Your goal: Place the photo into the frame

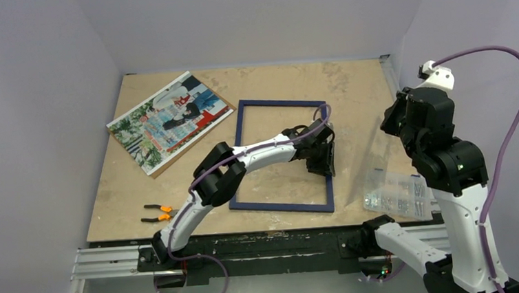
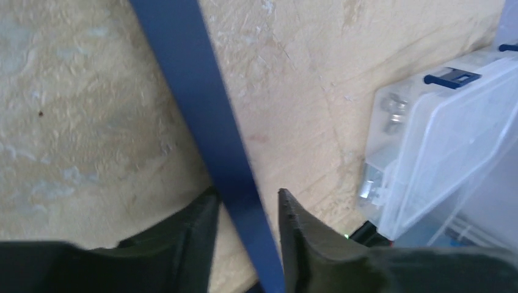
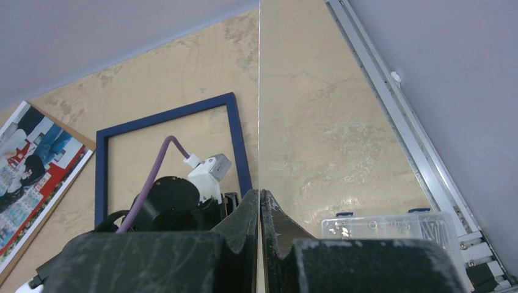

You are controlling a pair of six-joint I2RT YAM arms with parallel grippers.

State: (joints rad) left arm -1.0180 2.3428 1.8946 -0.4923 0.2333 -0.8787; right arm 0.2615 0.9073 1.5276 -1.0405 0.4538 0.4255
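Claw, left: fingers apart, one on each side of the frame's blue right-hand rail, low over the worktop; a sliver of gap shows at the right finger, so not clamped.
Claw, right: pressed together on a clear pane, seen edge-on as a thin bright line running up the middle of the right wrist view, held off the worktop.
Frame: flat in the middle of the top view, blue face up, its opening showing bare worktop.
Photo: upper left of the top view, well apart from the frame, lying on a brown board.
Other things: a clear plastic box at lower right, pliers at lower left.
Step in hand: seemingly preparing the frame, with the pane out and the photo untouched.
Next move: probably closing on the rail to turn or steady the frame; the thin rail could slip or skid.
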